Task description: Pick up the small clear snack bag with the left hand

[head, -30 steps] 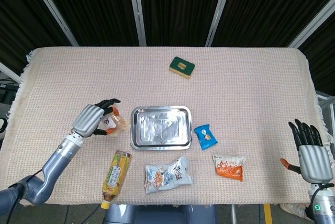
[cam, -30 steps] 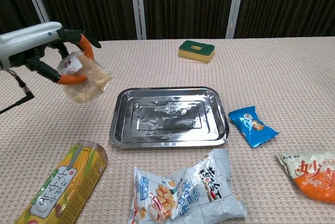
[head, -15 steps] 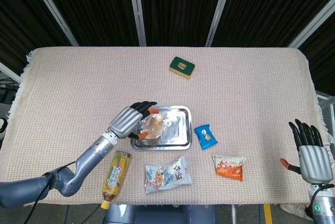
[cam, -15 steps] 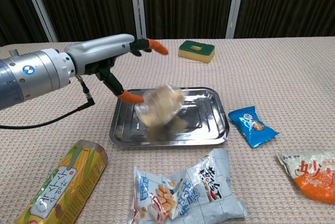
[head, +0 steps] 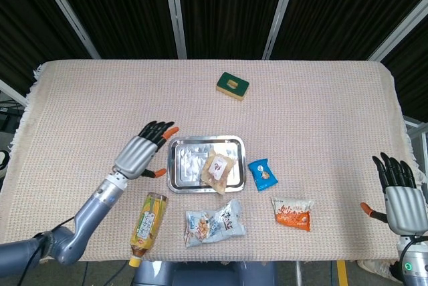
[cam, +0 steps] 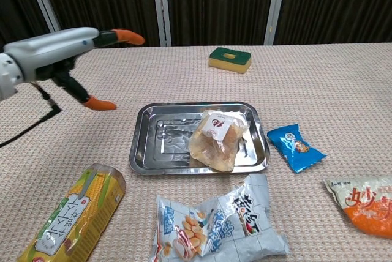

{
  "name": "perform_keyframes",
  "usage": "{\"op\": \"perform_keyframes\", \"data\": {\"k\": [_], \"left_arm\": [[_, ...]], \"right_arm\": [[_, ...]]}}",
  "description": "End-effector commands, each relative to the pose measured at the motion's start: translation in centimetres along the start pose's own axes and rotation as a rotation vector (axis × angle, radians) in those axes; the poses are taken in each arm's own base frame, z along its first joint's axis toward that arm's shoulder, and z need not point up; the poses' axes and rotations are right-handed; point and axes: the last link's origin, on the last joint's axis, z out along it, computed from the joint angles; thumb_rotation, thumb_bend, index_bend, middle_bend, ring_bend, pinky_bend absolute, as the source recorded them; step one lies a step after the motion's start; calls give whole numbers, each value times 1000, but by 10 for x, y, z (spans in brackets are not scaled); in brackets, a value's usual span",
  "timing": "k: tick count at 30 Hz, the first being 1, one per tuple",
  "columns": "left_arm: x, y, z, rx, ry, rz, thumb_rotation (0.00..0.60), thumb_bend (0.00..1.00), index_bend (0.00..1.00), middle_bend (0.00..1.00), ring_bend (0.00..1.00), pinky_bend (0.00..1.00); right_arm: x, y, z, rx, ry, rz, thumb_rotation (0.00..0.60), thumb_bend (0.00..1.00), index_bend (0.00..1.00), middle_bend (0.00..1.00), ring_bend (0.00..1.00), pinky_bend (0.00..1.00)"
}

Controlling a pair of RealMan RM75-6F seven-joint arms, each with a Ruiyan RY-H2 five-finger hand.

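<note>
The left hand (head: 140,154) hovers above the table at 9 o'clock of the metal tray (head: 180,178), its fingers spread and holding nothing. The right hand (head: 399,199) is at the table's edge, fingers straight and apart. The small clear snack bag (cam: 217,139) lies in the tray's right part, crumpled, transparent, with a white label on top.

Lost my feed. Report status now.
Left hand open, beside tray. Right hand open, idle. Clear snack bag lying in tray, unheld. Nothing blocking.
</note>
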Motion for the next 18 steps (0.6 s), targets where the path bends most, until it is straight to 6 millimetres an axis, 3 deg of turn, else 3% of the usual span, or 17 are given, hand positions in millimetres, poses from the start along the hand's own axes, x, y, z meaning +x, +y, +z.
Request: {"op": "perform_keyframes", "data": {"k": [1,6,12,18], "left_arm": [[9,-35,-48,146,-5,16,600,181,117,0,0,0],[15,-58,-97,234,28,25,600,185,138,0,0,0],[22,-71,-156,302,96,33,600,186,145,0,0,0],[28,-73,-192,344,179,36,599,185,155,0,0,0]], "right_arm": [[-1,-1,3,7,-3,2,600,0,0,0,0,29],[-3,-6,8,32,-4,3,600,0,0,0,0,29],[-3,-10,12,46,-3,-2,600,0,0,0,0,29],[-5,-15,15,62,-6,3,600,0,0,0,0,29]]}}
